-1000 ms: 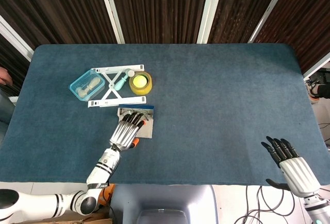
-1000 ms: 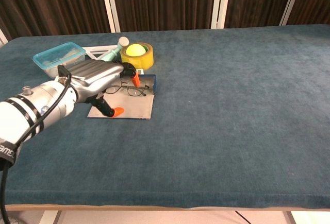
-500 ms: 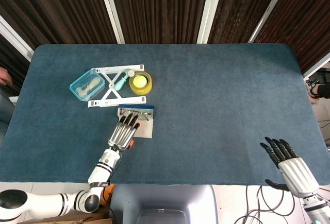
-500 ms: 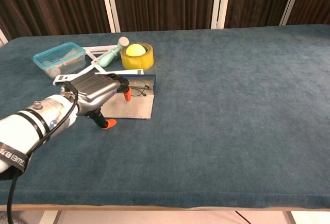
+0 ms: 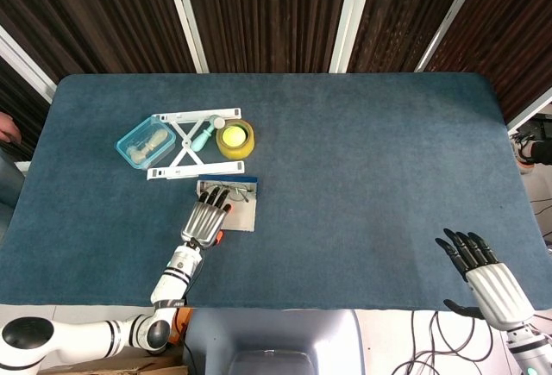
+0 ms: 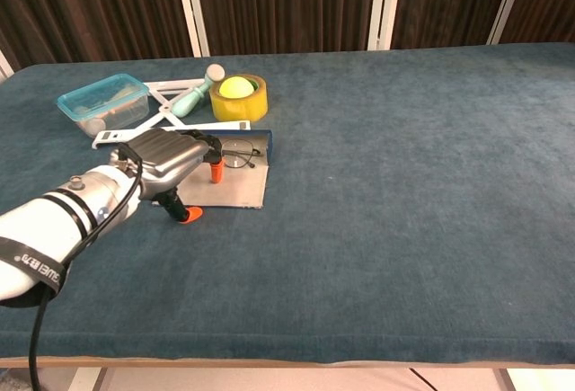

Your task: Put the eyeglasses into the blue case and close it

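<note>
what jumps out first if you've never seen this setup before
The silver left hand with orange fingertips lies over the open blue case, where thin wire-rimmed eyeglasses rest on the grey lining. Behind it, a yellow tape roll stands out on the dark blue table. The black-fingered right hand waits, holding nothing, at the near right edge.

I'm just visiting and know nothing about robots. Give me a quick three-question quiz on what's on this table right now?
1. True or false: the eyeglasses lie on the open blue case.
2. Which hand is over the case: A) left hand B) right hand?
3. Fill in: the yellow tape roll has a ____ sitting in it.

Key: 1 true; 2 A; 3 ball
</note>
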Controlling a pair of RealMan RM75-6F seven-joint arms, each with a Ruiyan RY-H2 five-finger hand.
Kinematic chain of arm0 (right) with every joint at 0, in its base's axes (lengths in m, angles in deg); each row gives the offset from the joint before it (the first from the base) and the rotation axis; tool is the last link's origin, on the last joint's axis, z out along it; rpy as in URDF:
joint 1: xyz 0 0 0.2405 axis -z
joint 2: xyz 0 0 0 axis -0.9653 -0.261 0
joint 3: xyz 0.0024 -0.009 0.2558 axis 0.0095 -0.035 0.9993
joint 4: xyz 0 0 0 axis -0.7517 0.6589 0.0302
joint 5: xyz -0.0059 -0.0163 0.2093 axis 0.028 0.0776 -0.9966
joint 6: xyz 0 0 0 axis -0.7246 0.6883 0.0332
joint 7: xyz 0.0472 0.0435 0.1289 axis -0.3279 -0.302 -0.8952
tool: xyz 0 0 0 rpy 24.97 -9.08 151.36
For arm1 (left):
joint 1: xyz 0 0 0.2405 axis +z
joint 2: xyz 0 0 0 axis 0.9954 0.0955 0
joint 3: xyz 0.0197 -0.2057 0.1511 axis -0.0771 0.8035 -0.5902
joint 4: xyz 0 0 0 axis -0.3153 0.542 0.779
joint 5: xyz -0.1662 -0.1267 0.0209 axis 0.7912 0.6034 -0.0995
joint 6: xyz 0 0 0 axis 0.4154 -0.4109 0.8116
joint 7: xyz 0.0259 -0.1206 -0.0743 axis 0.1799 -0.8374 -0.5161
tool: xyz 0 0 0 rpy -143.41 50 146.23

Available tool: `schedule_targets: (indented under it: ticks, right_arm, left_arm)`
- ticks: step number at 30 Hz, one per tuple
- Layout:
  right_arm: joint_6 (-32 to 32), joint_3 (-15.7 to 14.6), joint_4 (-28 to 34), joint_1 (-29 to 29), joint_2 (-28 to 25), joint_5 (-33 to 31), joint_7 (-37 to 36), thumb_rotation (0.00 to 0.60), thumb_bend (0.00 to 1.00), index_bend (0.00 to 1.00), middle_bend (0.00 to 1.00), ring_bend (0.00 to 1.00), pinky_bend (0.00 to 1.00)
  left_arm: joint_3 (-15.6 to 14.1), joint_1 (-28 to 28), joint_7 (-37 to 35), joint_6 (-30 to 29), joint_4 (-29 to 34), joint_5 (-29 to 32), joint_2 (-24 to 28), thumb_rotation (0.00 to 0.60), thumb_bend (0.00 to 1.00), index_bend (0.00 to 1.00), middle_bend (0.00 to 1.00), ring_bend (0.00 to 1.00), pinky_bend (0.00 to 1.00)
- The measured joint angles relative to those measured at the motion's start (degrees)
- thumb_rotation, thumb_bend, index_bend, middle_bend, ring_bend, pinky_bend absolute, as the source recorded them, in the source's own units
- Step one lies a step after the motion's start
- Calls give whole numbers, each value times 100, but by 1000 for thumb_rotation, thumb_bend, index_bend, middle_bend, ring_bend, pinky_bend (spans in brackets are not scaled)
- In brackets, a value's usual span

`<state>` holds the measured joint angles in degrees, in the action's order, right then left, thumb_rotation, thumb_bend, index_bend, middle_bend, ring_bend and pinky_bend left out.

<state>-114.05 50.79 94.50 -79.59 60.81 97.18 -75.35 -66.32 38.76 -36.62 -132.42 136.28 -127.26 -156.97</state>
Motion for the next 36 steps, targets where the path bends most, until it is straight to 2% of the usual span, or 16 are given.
schedule_targets:
  ticks: [17, 36]
  right_arm:
    - [-18, -2, -1, 2, -13, 3, -38, 600, 227, 0, 0, 0, 0]
    - [-25, 3, -3, 3, -24, -11, -64, 600, 226, 0, 0, 0, 0]
  left_arm:
    - [41, 21, -269, -28, -447, -160, -238, 600, 292, 493, 121, 79, 213]
    - [169, 100, -852, -217, -802, -648, -390, 600, 330, 486, 145, 98, 220]
